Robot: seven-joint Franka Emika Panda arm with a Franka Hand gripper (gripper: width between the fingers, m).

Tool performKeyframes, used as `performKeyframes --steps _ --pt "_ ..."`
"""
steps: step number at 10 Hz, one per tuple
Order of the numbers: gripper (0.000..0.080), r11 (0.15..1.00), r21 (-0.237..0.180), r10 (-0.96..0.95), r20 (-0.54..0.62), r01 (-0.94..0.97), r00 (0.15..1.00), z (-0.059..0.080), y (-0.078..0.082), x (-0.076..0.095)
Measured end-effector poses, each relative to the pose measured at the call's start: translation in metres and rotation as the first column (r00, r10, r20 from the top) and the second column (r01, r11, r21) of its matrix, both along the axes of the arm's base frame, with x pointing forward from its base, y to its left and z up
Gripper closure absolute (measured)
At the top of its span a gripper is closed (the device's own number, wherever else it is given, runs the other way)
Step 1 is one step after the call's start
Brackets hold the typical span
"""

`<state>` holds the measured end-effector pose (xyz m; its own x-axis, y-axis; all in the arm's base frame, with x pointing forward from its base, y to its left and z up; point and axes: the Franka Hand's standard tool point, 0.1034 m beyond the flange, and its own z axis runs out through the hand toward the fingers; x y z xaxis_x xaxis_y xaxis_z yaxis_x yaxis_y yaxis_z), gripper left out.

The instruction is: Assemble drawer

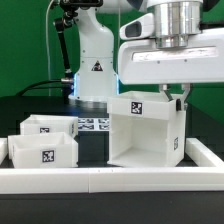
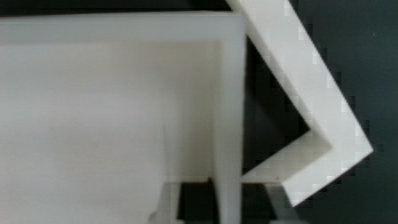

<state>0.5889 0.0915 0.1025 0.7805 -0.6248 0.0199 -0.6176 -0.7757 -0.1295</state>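
Observation:
The drawer's tall hollow casing (image 1: 145,130) stands right of centre with its open side to the front and a tag on its upper face. The two low trays, one behind (image 1: 45,124) and one in front (image 1: 45,150), sit at the exterior view's left. My gripper (image 1: 180,98) is at the casing's top right edge. In the wrist view my gripper (image 2: 228,205) straddles the casing's side wall (image 2: 224,110). One dark finger (image 2: 196,205) is inside and one outside, both tight against the wall. The casing rests on the table.
A long low white rail (image 1: 110,181) runs along the front and turns up the right side (image 1: 207,152); its corner shows in the wrist view (image 2: 302,80). The marker board (image 1: 92,123) lies behind the trays. The robot base (image 1: 95,60) stands at the back.

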Motion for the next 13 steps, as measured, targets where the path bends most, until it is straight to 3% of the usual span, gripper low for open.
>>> performKeyframes --steps 3,8,11,13 --pt "0.0762 0.973 0.034 -0.228 -0.017 0.228 0.974 0.001 -0.010 0.007" --pt "0.0762 0.878 0.087 -0.466 -0.067 0.470 0.882 0.003 -0.001 0.007" --pt "0.0762 0.746 0.133 -0.639 -0.133 0.653 0.757 0.002 -0.008 0.017" --pt "0.0762 0.642 0.133 -0.733 -0.183 0.755 0.655 0.001 -0.009 0.027"
